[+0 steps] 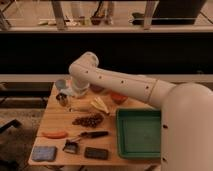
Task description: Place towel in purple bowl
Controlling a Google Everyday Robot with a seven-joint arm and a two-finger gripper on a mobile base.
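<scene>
While the arm (120,85) bends down over the table (55,121), hand (62,98) at far corner, grip unclear.

A pale bowl (61,84) is sitting upright at the table's far left corner, with the gripper (62,99) hanging just beside it. What looks like the towel (44,152), blue and folded flat, is lying at the near left corner, well apart.

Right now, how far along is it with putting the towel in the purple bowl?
Nothing looks done yet. The gripper is over the back left corner of the table, beside a pale bowl, perhaps the purple one; I cannot tell whether it holds anything. A blue-grey cloth, possibly the towel, lies at the front left corner. Left: towel into bowl.
</scene>
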